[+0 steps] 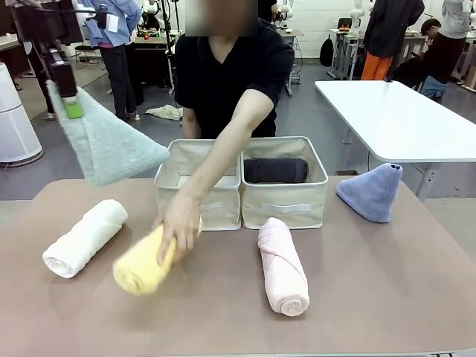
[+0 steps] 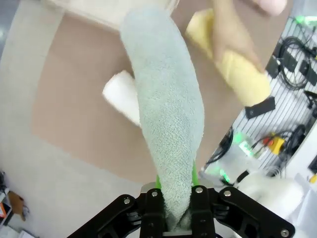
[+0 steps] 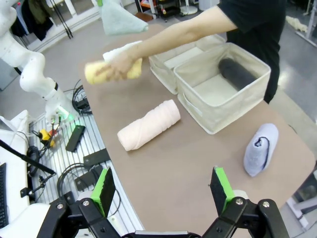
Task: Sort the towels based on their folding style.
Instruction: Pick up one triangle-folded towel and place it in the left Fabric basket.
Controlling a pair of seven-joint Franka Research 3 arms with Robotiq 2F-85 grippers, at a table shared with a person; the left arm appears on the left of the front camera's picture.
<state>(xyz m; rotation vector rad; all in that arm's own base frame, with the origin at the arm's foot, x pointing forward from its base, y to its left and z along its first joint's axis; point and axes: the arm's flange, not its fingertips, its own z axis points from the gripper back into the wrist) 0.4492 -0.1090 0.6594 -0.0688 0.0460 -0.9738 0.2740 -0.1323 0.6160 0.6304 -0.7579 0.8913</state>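
Note:
My left gripper is shut on the tip of the pale mint cone towel, which hangs high above the table's left side; from the left wrist it is the mint towel dangling from the gripper. A person's hand holds the yellow rolled towel lifted in front of the bins. The white roll and pink roll lie on the table. A dark grey roll lies in the right bin. The blue cone stands at right. My right gripper is open above the table's right edge.
Two beige fabric bins stand side by side at the table's middle back. The person's arm reaches over the left bin. A white table stands behind at right. Cables and a controller lie beyond the table's edge.

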